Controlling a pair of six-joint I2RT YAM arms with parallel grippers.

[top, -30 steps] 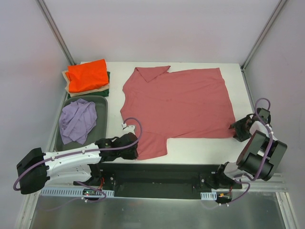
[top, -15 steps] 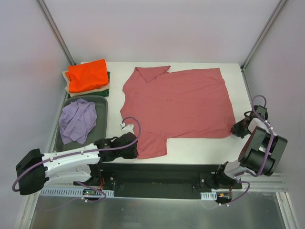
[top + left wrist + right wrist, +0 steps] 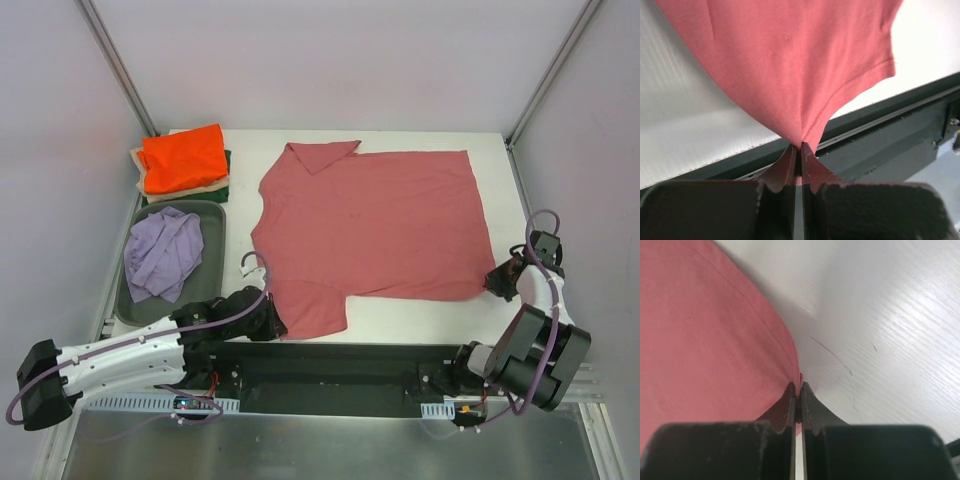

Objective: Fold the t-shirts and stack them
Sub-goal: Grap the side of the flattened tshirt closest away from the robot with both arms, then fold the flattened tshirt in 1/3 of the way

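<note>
Both arms have drawn back slightly toward their bases since the earlier frame, and the red shirt (image 3: 370, 225) has slid slightly with them and lies flat on the surface (image 3: 420, 315). The left hand (image 3: 268, 318) is closed on the edge of the sleeve nearest it; its wrist view shows the cloth gathered into a peak rising out of the pinched left hand (image 3: 801, 150). The right hand (image 3: 497, 283) is closed on the hem corner nearest it, with the rest of the shirt spread out beyond and to its left.

This looks like the smoothing step before the first fold. The next move probably calls for both hands to lift their edge together and carry it away from themselves, across the body of the shirt, keeping it taut.

How much hem the right hand (image 3: 798, 390) really holds is hard to tell; only a thin sliver shows between its fingers. A flap on the far edge, left of centre, is turned over. Beyond the left hand, the orange shirt (image 3: 182, 158) covers most of a stack, and the lavender shirt (image 3: 162, 252) lies crumpled in the bin (image 3: 215, 215).
</note>
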